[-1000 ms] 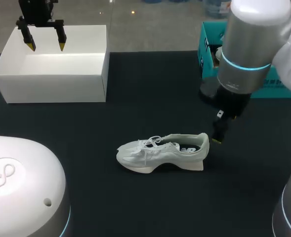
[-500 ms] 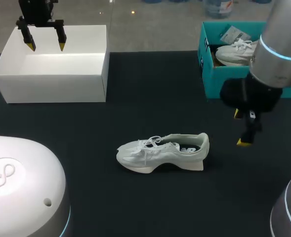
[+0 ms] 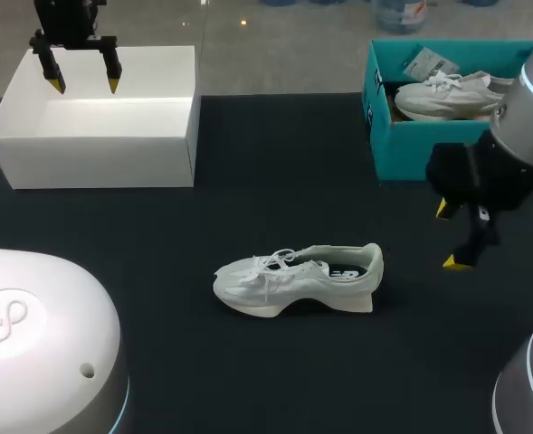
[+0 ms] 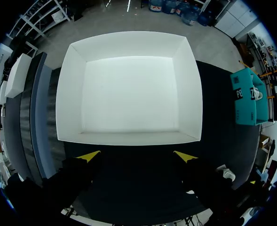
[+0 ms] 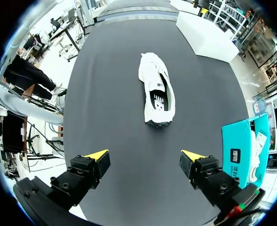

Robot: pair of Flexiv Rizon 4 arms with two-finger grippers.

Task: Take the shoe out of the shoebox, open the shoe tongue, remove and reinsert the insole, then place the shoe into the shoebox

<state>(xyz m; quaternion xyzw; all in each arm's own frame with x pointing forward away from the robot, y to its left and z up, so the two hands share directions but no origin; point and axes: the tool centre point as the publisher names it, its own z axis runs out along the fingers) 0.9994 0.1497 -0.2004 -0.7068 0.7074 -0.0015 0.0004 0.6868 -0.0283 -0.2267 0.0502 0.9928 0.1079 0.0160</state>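
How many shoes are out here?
2. One shoe stands on the black table near its middle; a second shoe lies inside the teal shoebox at the far right. The box walls may hide more.

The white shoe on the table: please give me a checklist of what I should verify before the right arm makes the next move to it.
1. The white shoe is out of its box and stands upright on its sole on the table: ok.
2. The right gripper is open, with nothing between its fingers: ok.
3. The shoe lies ahead of the right gripper, heel end nearest, with nothing between them: ok.
4. The left gripper is open, holds nothing, and is over the white box, far from the shoe: ok.
5. The tongue is pulled open: cannot tell.
6. The insole sits flat inside: cannot tell; only a white print shows in the opening.
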